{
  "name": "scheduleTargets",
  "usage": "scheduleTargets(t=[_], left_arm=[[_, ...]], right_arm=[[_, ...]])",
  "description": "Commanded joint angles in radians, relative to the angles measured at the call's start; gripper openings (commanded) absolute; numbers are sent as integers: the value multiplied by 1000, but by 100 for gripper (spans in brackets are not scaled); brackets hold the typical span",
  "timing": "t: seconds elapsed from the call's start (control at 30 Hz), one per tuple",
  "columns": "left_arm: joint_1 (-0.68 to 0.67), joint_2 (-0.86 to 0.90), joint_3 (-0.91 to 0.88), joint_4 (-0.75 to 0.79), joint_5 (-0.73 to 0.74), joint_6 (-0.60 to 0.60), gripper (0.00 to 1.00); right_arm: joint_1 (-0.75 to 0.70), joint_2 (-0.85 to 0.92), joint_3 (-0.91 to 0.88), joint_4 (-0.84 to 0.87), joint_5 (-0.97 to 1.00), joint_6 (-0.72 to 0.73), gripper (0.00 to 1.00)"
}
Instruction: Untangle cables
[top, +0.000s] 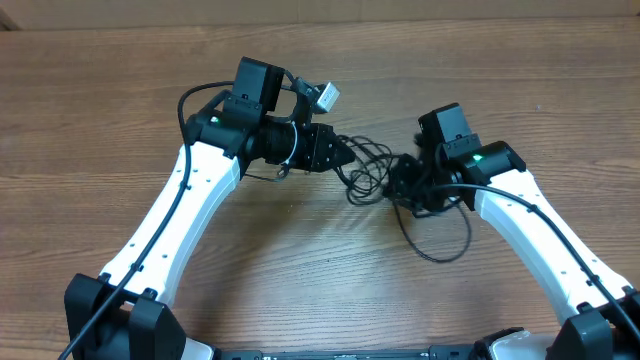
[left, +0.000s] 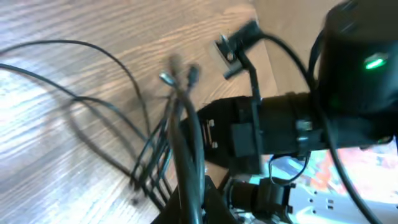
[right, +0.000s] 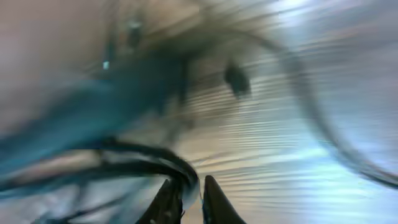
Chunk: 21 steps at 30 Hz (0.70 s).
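Note:
The cables (top: 366, 168) are thin black cords bunched in a tangle held up above the wooden table between my two grippers. One loose loop (top: 441, 247) trails toward the front. My left gripper (top: 338, 152) is at the tangle's left side, shut on a bundle of cables (left: 181, 140) that runs into its jaws (left: 191, 205). Two metal-tipped plug ends (left: 166, 78) stick up from that bundle. My right gripper (top: 402, 182) sits at the tangle's right side. In the blurred right wrist view its fingertips (right: 188, 180) stand nearly together around a black cable strand (right: 155, 163).
The wooden table (top: 300, 250) stretches all round. A white connector (top: 328, 96) hangs on the left arm's own wire behind the left wrist. The right arm's black body with a green light (left: 373, 62) fills the right side of the left wrist view.

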Motion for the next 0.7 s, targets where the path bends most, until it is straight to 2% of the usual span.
scheduleTargets(t=[0.0,0.13,0.27,0.33,0.57,0.67], left_arm=[[13,-17,26,-2,-32,24,4],[13,-17,26,-31,-63,39,4],[13,-17,26,-43,-78,46,4],[13,-17,26,-41,-76,45,4],[13,-17,26,86,40,-24,4],[13,-17,26,141,66,-61,4]], right_arm=[[-14,2,-13,-42,396,-3,14],[-14,2,-13,-47,509,-3,21],[-14,2,-13,-28,478,-3,21],[-14,2,-13,-19,402,-4,21],[-13,2,-13,92,-119,-237,21],[-13,2,-13,125,-251,-285,21]])
